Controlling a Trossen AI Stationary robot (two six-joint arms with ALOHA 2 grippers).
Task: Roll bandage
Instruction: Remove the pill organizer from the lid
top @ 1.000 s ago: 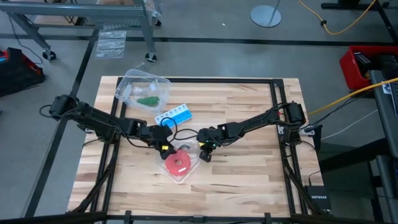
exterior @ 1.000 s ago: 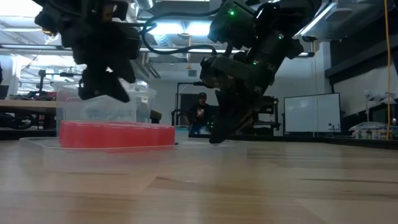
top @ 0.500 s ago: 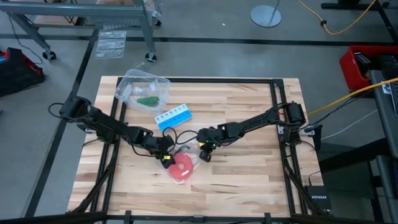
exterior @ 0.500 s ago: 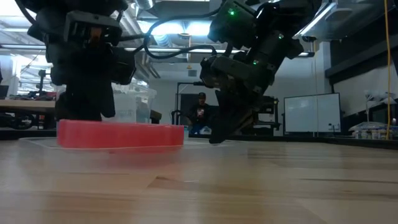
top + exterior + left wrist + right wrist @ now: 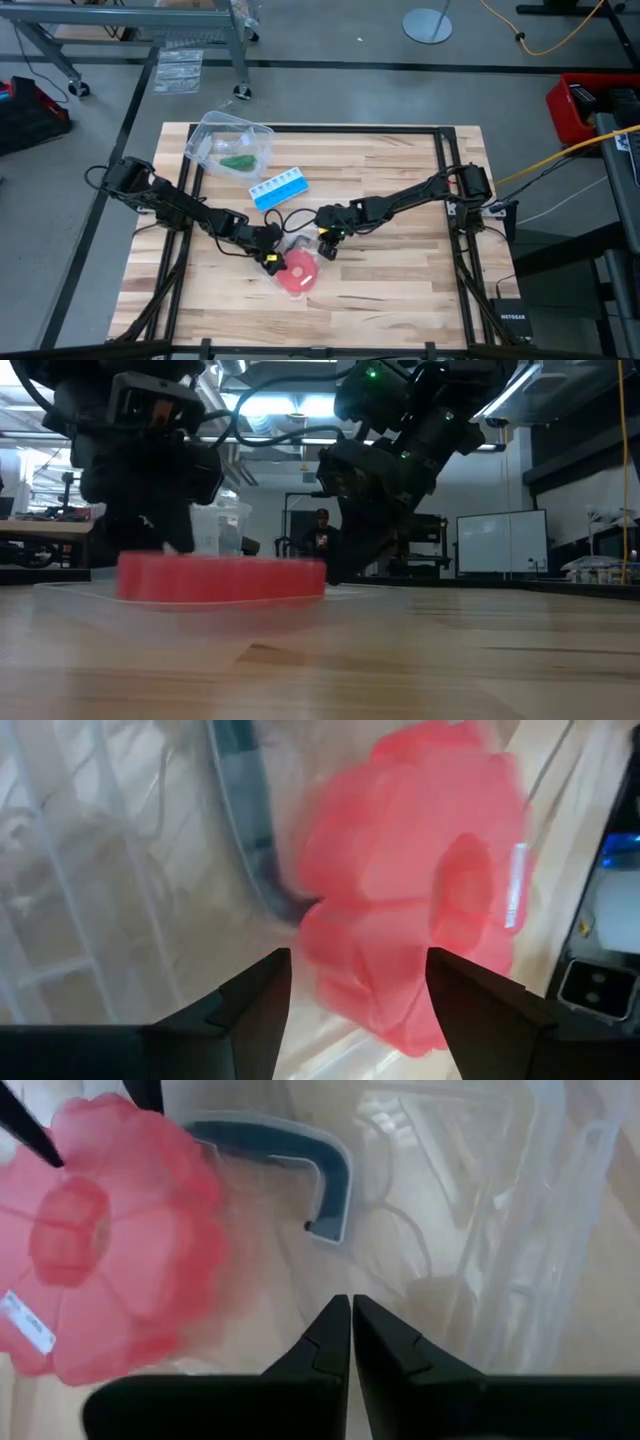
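The bandage (image 5: 238,161), a small green bundle, lies on the floor of a clear tub (image 5: 212,143) at the table's far left; no gripper is near it. A red round disc (image 5: 297,270) lies on a clear plastic lid (image 5: 283,246) in the middle of the table. My left gripper (image 5: 268,258) stands open at the disc's left edge (image 5: 330,960), its fingers (image 5: 262,995) either side of it. My right gripper (image 5: 325,248) is shut at the lid's far right corner. My left gripper slants down at the red disc's left edge from the table's left; I cannot tell whether its fingers touch the disc. My right gripper's shut fingertips (image 5: 338,1318) slant down onto the clear lid (image 5: 420,1230) near its blue-grey seal (image 5: 330,1180). Whether a rim sits between them does not show.
A blue-and-white pill box (image 5: 280,187) lies just beyond the lid, between it and the tub. Dark cables (image 5: 288,218) loop between the two grippers. Bare wood lies along the near edge (image 5: 330,320) and at the right (image 5: 400,270).
My left gripper has gone down and toward the table's near edge, reaching the red disc's left edge, and has opened a little wider. The disc has slid on the lid toward the table's right and near edge. My right gripper has kept still.
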